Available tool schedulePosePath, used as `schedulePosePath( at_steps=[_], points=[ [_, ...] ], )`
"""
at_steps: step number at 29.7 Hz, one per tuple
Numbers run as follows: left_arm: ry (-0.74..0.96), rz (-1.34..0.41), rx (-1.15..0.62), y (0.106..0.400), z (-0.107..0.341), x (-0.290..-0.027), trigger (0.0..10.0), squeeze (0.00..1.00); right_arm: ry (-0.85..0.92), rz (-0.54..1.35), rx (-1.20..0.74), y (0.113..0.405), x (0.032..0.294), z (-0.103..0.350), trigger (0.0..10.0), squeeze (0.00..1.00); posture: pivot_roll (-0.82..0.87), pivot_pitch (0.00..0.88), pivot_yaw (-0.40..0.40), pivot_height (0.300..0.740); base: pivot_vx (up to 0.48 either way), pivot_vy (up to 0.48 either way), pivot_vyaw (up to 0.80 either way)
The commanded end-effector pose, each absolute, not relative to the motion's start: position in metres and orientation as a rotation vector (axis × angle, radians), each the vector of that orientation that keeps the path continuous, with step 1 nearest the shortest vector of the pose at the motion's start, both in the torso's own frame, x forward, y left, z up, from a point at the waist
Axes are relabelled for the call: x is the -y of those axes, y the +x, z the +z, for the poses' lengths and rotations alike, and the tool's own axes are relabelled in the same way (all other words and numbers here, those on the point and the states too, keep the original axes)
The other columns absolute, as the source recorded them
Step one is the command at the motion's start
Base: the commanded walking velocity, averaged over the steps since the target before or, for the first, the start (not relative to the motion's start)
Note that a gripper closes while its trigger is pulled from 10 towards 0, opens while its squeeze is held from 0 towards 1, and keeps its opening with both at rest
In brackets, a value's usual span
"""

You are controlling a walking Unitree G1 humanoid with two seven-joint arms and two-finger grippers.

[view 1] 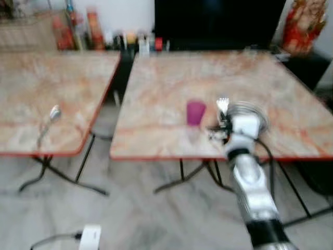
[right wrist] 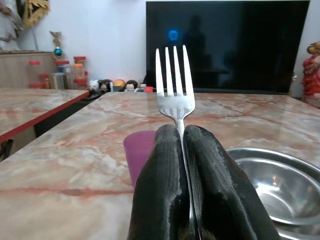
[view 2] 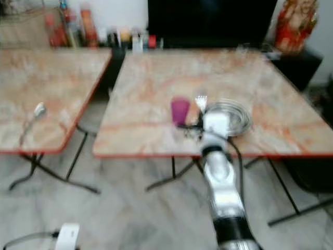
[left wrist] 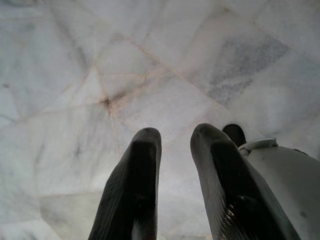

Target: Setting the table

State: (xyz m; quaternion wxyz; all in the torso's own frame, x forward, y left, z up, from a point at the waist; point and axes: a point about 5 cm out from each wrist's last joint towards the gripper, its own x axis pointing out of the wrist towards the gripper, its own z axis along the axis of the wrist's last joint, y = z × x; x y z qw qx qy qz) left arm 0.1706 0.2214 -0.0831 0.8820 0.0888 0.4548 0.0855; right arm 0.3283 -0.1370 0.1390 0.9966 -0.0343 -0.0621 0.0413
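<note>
My right gripper [view 1: 223, 121] is shut on a silver fork [right wrist: 174, 90], tines up, held over the near part of the right-hand marble table [view 1: 171, 78]. A purple cup [view 1: 195, 113] stands just to the left of the fork, and a steel bowl [right wrist: 280, 182] lies just to its right. On the left-hand table [view 1: 31, 83] lies a spoon [view 1: 51, 117]. My left gripper [left wrist: 175, 145] hangs over the marble floor with a narrow gap between its black fingers [left wrist: 135, 185].
A dark TV screen [view 1: 218, 21] stands behind the right table. Jars and bottles [view 1: 78, 28] line the back shelf, and a red and gold figure [view 1: 304, 23] stands at the far right. A white box [view 1: 89, 237] with a cable, part of my left arm, is above the floor.
</note>
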Motion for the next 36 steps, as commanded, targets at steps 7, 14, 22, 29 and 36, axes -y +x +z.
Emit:
schedulePosePath(
  at_steps=[7,14,22,29,36],
  points=[
    [0.175,0.176,-0.940,0.1734,-0.0824,-0.2186,10.0,0.00,-0.072,0.062,0.132,0.3294,0.1444,0.1424,10.0,0.00,-0.07,0.000,0.036,0.740,0.000,0.000,0.00],
    [0.140,0.187,-0.900,0.1777,-0.0799,-0.2178,10.0,0.00,-0.075,0.061,0.129,0.3301,0.1450,0.1421,10.0,0.00,-0.07,0.000,0.032,0.740,0.000,0.000,0.00],
    [0.148,0.196,-0.904,0.1769,-0.0801,-0.2187,10.0,0.00,-0.064,0.055,0.124,0.3305,0.1451,0.1411,10.0,0.00,-0.07,0.000,0.033,0.740,0.067,0.000,0.00],
    [0.147,0.198,-0.906,0.1779,-0.0798,-0.2187,10.0,0.00,-0.066,0.040,0.100,0.3333,0.1470,0.1394,10.0,0.00,-0.07,0.000,0.030,0.740,0.318,0.000,-0.08],
    [0.146,0.199,-0.911,0.1763,-0.0805,-0.2192,10.0,0.00,-0.078,0.056,0.098,0.3327,0.1439,0.1376,10.0,0.00,-0.07,0.000,0.028,0.740,0.340,0.000,-0.34]
  ],
)
